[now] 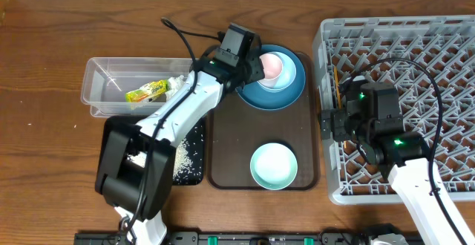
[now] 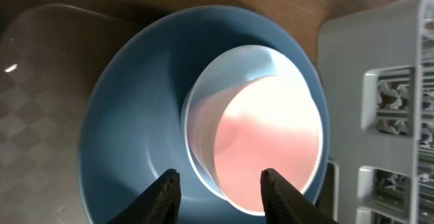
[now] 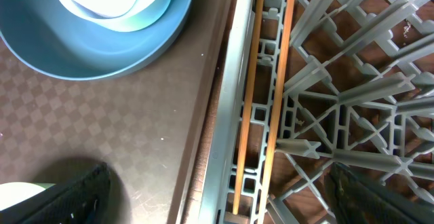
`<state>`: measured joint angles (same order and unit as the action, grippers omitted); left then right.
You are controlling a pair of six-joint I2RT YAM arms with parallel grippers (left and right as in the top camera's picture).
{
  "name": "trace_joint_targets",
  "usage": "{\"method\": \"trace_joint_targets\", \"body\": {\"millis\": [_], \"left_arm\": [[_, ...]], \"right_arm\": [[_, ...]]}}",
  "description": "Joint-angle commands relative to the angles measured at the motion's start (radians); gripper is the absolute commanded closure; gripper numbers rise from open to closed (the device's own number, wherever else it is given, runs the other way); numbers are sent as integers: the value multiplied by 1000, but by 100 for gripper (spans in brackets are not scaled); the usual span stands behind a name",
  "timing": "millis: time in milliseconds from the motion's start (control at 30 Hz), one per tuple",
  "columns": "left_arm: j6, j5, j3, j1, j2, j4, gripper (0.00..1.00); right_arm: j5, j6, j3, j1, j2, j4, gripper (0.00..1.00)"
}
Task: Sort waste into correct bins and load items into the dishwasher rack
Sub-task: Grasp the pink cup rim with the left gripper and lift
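The pink cup (image 1: pixel 272 65) sits inside the light-blue bowl (image 1: pixel 286 70), which rests on the dark-blue plate (image 1: pixel 291 93) at the far end of the brown tray. My left gripper (image 1: pixel 254 61) hovers over their left side. In the left wrist view it (image 2: pixel 219 174) is partly open and closing, its fingers (image 2: pixel 166 195) either side of the bowl's rim (image 2: pixel 196 139). The mint-green bowl (image 1: pixel 273 165) stands at the tray's near end. My right gripper (image 1: pixel 333 122) (image 3: pixel 218 173) is wide open and empty, over the left wall of the dishwasher rack (image 1: pixel 415 59) (image 3: pixel 234 95).
The clear tub (image 1: pixel 104 78) holds the yellow-green wrapper (image 1: pixel 146 91) and a white paper scrap (image 1: pixel 176 85). Rice grains (image 1: pixel 188 152) lie in the black tray (image 1: pixel 194 178). Two thin wooden sticks (image 3: pixel 249 102) lie in the rack by its left wall. The brown tray (image 1: pixel 226 145) fills the middle.
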<state>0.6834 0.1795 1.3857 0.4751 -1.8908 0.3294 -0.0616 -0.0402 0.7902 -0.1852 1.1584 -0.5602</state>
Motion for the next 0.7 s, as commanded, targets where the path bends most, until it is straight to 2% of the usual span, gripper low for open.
{"method": "trace_joint_targets", "body": {"millis": [0, 267, 500, 667], "left_arm": [[0, -16, 14, 2, -35, -14, 59], [-1, -16, 14, 2, -64, -37, 60], [-1, -16, 14, 2, -64, -40, 76], [-1, -16, 13, 3, -64, -33, 78]], "right_arm": [[9, 12, 14, -3, 0, 2, 1], [9, 12, 14, -3, 0, 2, 1], [9, 12, 14, -3, 0, 3, 1], [9, 12, 14, -3, 0, 2, 1]]}}
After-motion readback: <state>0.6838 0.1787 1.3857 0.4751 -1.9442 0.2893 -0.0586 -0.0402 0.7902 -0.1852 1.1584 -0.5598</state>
